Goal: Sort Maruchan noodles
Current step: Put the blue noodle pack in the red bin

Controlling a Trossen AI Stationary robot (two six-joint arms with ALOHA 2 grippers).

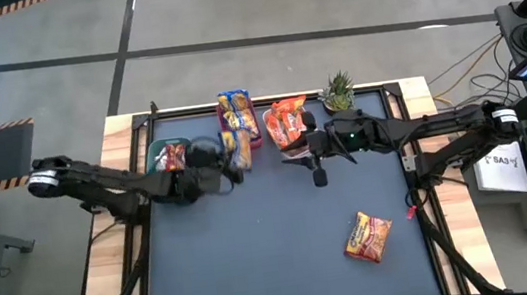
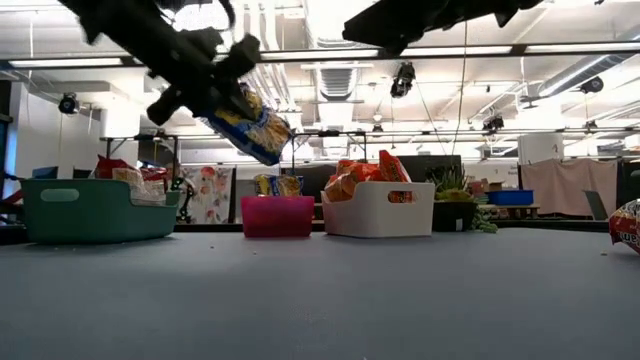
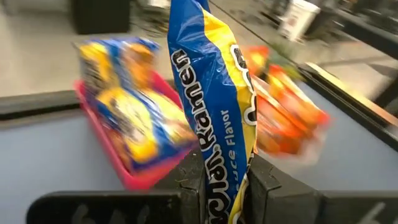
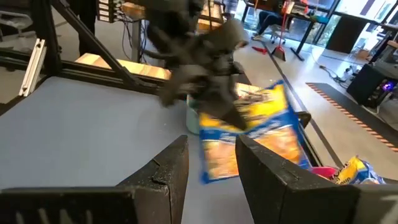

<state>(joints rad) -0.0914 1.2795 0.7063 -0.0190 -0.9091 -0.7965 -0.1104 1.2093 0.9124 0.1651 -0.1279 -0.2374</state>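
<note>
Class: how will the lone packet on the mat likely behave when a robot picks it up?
The packet lies flat, so it probably won't roll. Its wrapper looks glossy and crinkled, so it may slip or crumple. It seems light, like the one dangling from the left end effector.

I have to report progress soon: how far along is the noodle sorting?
Mostly done: packets already sit in the green bin, pink bin and white bin. In hand: the left gripper holds a yellow-and-blue packet near the pink bin. Left: one orange packet on the table; the right gripper is empty.
</note>
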